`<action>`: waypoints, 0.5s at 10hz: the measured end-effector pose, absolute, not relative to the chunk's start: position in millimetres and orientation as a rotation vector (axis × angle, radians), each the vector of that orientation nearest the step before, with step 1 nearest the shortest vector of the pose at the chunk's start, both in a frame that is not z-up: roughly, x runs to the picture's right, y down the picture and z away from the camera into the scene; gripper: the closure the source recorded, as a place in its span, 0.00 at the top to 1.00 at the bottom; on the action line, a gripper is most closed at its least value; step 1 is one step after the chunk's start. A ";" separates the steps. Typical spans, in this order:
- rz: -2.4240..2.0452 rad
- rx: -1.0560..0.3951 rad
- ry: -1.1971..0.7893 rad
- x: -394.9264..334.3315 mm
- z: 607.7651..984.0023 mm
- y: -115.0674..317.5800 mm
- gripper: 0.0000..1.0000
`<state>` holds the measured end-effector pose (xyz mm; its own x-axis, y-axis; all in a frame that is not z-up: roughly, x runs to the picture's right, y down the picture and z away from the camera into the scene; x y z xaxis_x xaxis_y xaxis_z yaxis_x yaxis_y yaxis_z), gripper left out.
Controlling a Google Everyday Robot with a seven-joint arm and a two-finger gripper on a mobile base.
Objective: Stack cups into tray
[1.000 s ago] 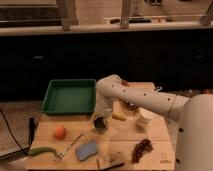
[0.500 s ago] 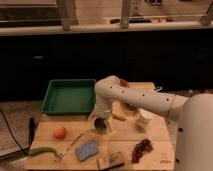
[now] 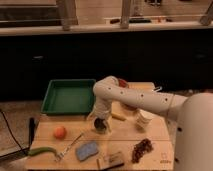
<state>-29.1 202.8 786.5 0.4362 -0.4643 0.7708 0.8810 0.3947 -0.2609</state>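
The green tray [image 3: 67, 97] lies at the back left of the wooden table, with nothing showing inside it. My white arm reaches in from the right and bends down to my gripper [image 3: 100, 121], just right of the tray's front right corner. The gripper hangs directly over a small dark metal cup [image 3: 102, 127] on the table and hides part of it. A whitish cup [image 3: 145, 120] stands to the right, partly behind my forearm.
An orange [image 3: 60, 132], a green vegetable [image 3: 42, 151], a metal utensil [image 3: 70, 145], a blue sponge [image 3: 87, 150], a brown block [image 3: 112, 161] and a dark cluster [image 3: 142, 148] lie along the front. A yellow item [image 3: 119, 117] lies beside the gripper. A red object [image 3: 123, 83] sits behind the arm.
The gripper has kept its height over the metal cup. The arm has barely shifted, and the other things have not moved.
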 end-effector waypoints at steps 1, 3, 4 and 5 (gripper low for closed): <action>-0.938 -0.730 -0.670 -29.9 789.1 203.5 0.80; -0.934 -0.725 -0.681 -29.4 794.2 205.5 0.64; -0.927 -0.724 -0.686 -27.0 796.3 206.6 0.53; -0.921 -0.722 -0.693 -26.9 797.6 207.4 0.44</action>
